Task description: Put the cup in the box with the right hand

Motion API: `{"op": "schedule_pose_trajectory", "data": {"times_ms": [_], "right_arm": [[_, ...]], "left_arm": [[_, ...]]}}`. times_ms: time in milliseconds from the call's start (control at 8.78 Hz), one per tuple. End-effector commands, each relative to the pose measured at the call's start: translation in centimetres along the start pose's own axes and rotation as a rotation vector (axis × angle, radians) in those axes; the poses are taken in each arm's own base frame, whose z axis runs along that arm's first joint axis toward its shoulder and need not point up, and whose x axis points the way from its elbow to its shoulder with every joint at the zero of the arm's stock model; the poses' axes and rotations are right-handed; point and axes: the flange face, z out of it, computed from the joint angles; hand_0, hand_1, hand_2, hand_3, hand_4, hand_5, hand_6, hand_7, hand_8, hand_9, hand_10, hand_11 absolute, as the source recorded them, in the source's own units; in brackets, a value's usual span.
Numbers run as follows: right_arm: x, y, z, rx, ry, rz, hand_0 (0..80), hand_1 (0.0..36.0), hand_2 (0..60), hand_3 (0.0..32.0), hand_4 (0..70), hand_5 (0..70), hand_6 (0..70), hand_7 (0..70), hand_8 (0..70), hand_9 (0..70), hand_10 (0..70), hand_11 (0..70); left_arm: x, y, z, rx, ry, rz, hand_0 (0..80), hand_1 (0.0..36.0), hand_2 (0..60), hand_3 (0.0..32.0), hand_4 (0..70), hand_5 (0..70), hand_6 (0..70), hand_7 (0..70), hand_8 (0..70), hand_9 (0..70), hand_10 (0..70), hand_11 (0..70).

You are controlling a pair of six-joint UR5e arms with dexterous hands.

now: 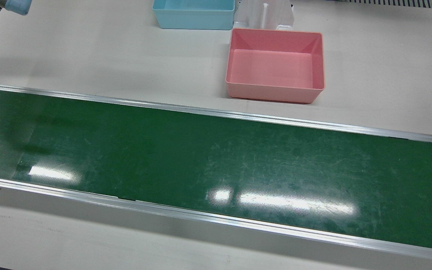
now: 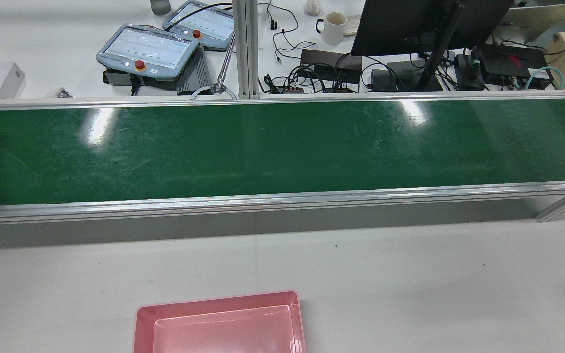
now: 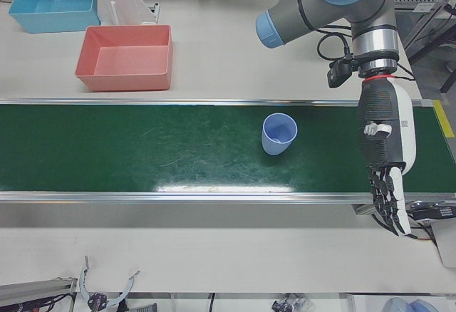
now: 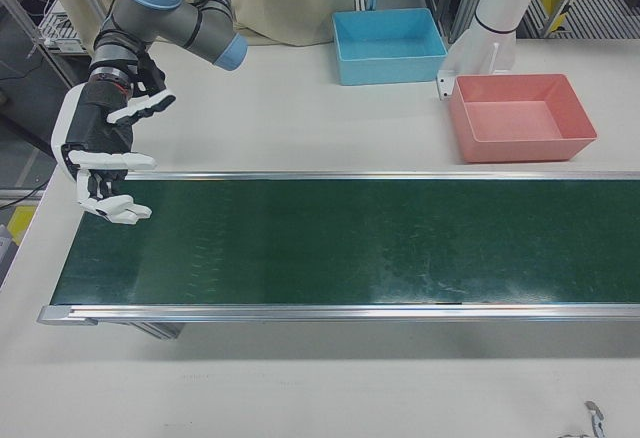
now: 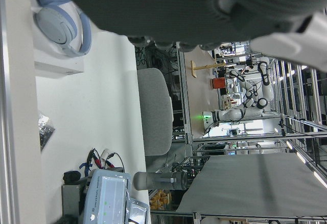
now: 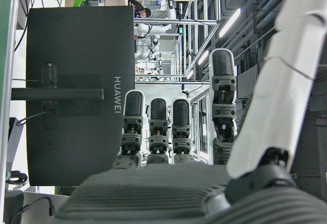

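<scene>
I see the small pale-blue plastic cup upright mid-frame on the green belt, likely light, stiff and slick, so I'd wrap its wall below the rim; my right hand hangs spread, empty.

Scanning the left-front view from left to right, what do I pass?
Blue box → pink box → cup on the green belt → left hand, fingers pointing down over the belt's end.
</scene>
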Motion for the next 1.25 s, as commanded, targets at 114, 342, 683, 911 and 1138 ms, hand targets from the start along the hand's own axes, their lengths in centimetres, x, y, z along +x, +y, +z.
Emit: {"op": "schedule_pose_trajectory", "data": {"times_ms": [114,342,683,911,1138], "right_arm": [[0.0,-0.01,-0.01,0.001,0.0,0.0,57.5,22.1,15.2,0.0,54.4,8.3,13.9,48.7,19.1,30.1,22.7,34.1],[0.0,-0.01,-0.01,0.001,0.0,0.0,54.8,17.8,8.3,0.0,56.5,7.2,13.9,49.7,19.1,30.5,22.8,33.9],[0.0,-0.01,-0.01,0.001,0.0,-0.002,52.2,13.7,2.6,0.0,58.4,6.0,13.7,50.5,18.7,30.4,22.4,32.9],[0.0,0.0,0.0,0.0,0.0,-0.001,53.7,19.0,17.8,0.0,58.3,7.0,13.9,50.1,19.0,30.5,22.4,33.2],[0.0,0.0,0.0,0.0,0.0,0.0,51.8,12.8,1.4,0.0,59.4,5.7,13.7,50.5,18.6,30.4,22.2,32.5]], "left_arm": [[-0.07,0.11,0.05,-0.002,-0.001,0.0,0.0,0.0,0.0,0.0,0.0,0.0,0.0,0.0,0.0,0.0,0.0,0.0],[0.0,0.0,0.0,0.0,0.0,0.0,0.0,0.0,0.0,0.0,0.0,0.0,0.0,0.0,0.0,0.0,0.0,0.0],[0.0,0.0,0.0,0.0,0.0,0.0,0.0,0.0,0.0,0.0,0.0,0.0,0.0,0.0,0.0,0.0,0.0,0.0],[-0.08,0.01,0.02,0.0,-0.001,0.0,0.0,0.0,0.0,0.0,0.0,0.0,0.0,0.0,0.0,0.0,0.0,0.0],[0.0,0.0,0.0,0.0,0.0,0.0,0.0,0.0,0.0,0.0,0.0,0.0,0.0,0.0,0.0,0.0,0.0,0.0]]}}
